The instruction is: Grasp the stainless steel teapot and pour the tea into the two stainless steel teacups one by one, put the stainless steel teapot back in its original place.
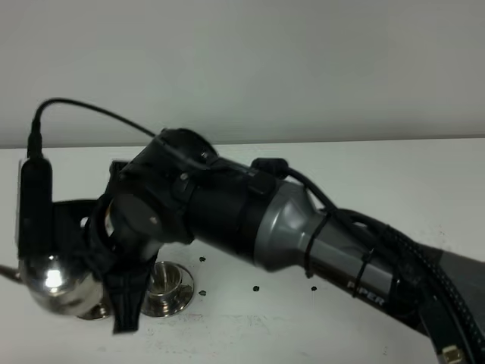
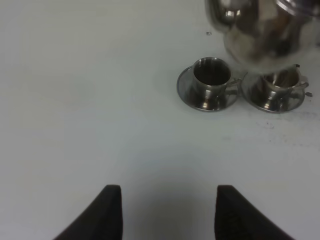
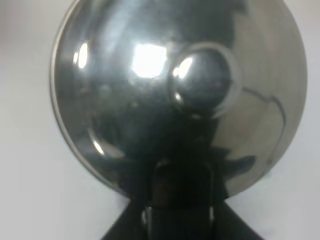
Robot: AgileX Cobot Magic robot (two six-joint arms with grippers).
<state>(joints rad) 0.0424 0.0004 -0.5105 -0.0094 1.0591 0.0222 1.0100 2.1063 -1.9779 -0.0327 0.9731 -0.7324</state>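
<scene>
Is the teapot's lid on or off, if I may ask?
On: the knobbed lid sits atop the stainless steel teapot, right wrist view.

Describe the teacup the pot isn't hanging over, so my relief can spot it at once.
On the white table, find the stainless steel teapot held up by the right gripper. Two steel teacups on saucers sit side by side below it. Yours is the teacup clear of the pot, mouth in full view; its twin sits directly under the pot's body.

Shiny steel teapot (image 1: 57, 284) hovers above two saucered steel teacups (image 2: 212, 75).
</scene>
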